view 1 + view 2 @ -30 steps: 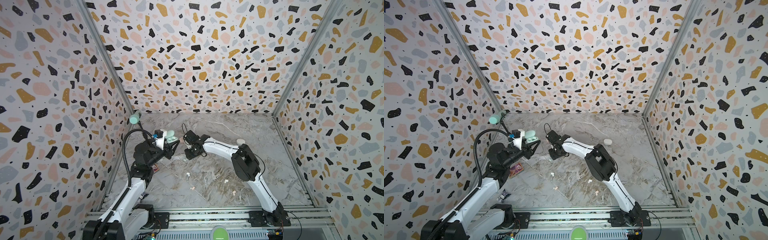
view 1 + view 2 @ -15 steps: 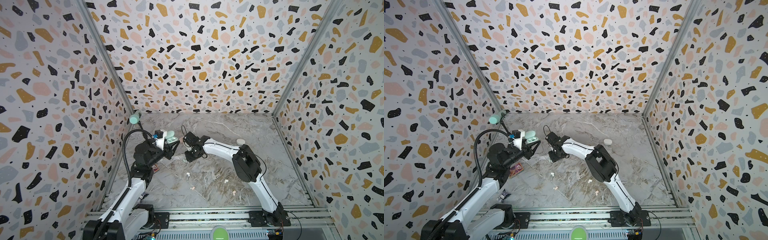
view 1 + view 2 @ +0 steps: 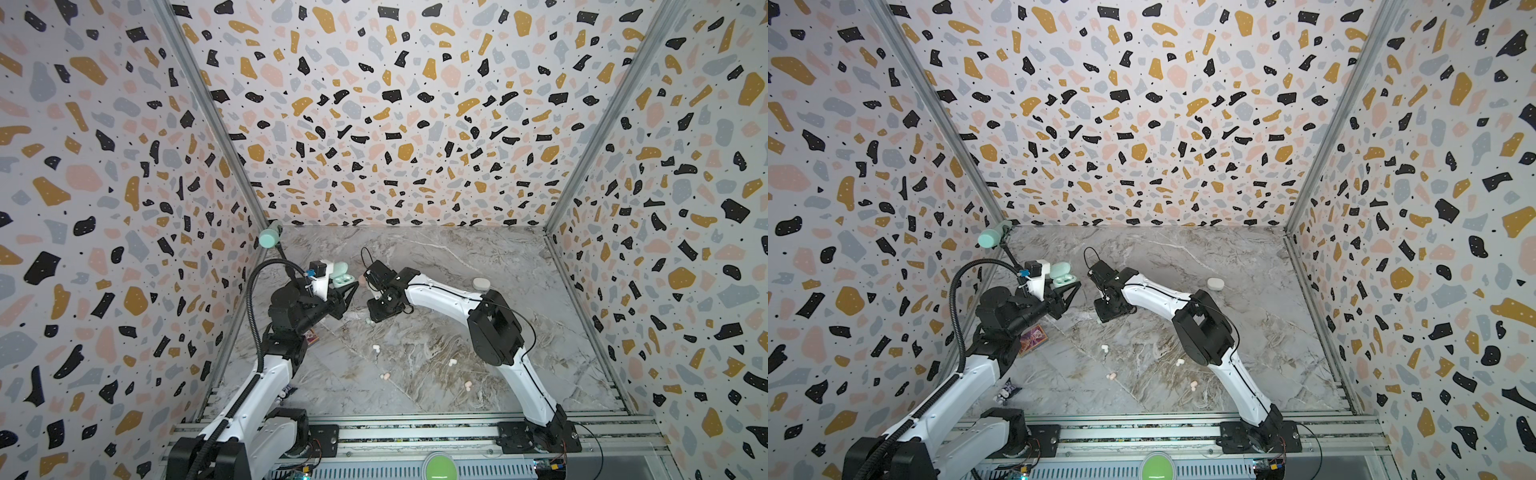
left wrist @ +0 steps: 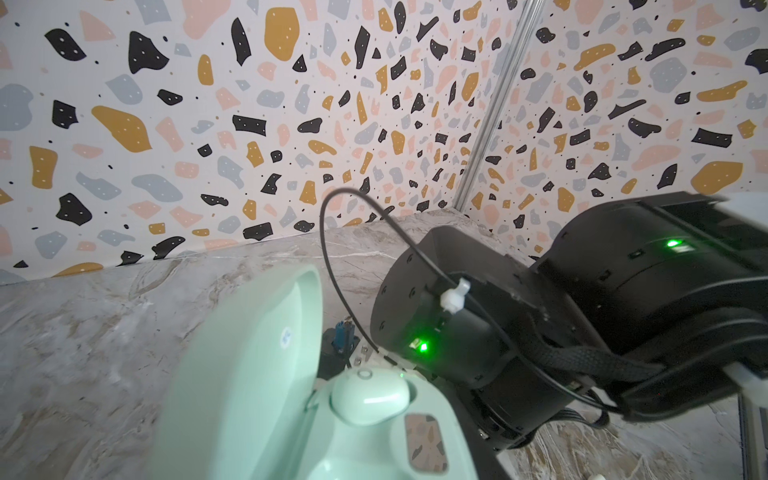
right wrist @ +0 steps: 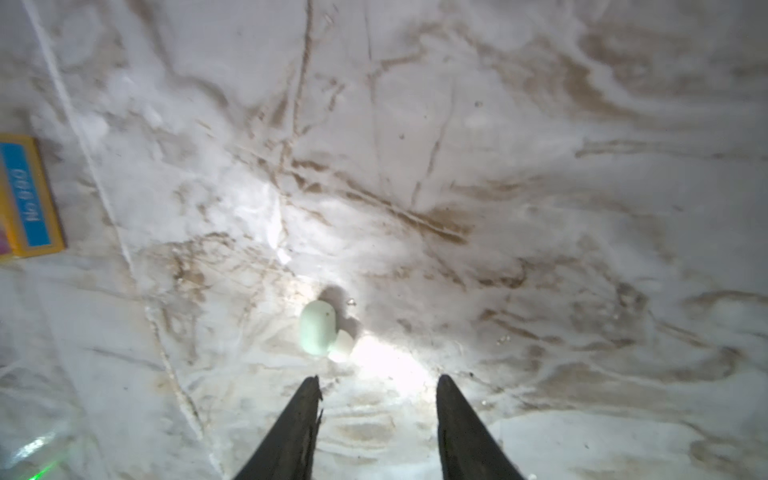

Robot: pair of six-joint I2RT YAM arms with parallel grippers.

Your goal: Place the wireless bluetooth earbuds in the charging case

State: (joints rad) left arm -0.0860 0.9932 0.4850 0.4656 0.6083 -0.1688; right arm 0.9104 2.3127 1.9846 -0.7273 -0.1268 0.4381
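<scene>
The left gripper (image 3: 348,287) is closed on the mint green charging case (image 3: 343,279) and holds it above the marble table (image 3: 415,257), near the left wall in both top views. The lid of the case stands open. In the left wrist view one mint green earbud (image 4: 370,401) sits inside the case, just beside the hinge of the lid. The right gripper (image 5: 379,377) points down at the table, close to the left gripper in both top views. Its jaws are partly apart and nothing is between them. In the right wrist view a loose mint green earbud (image 5: 318,328) lies on the table just ahead of the two dark fingers (image 5: 299,424), nearer to one of them and not touching either. Its white tip is turned toward the fingers. In a top view this bud shows as a small pale dot just beside the right gripper. More buds lie well apart in the middle of the table, nearer to the robot bases: a white earbud (image 3: 376,348), a second white earbud (image 3: 452,362), a pink earbud (image 3: 385,376) and a second pink earbud (image 3: 468,385). A closed white case (image 3: 481,284) rests on the table behind the right arm. A yellow and blue packet (image 5: 25,199) lies at the edge of the right wrist view.
</scene>
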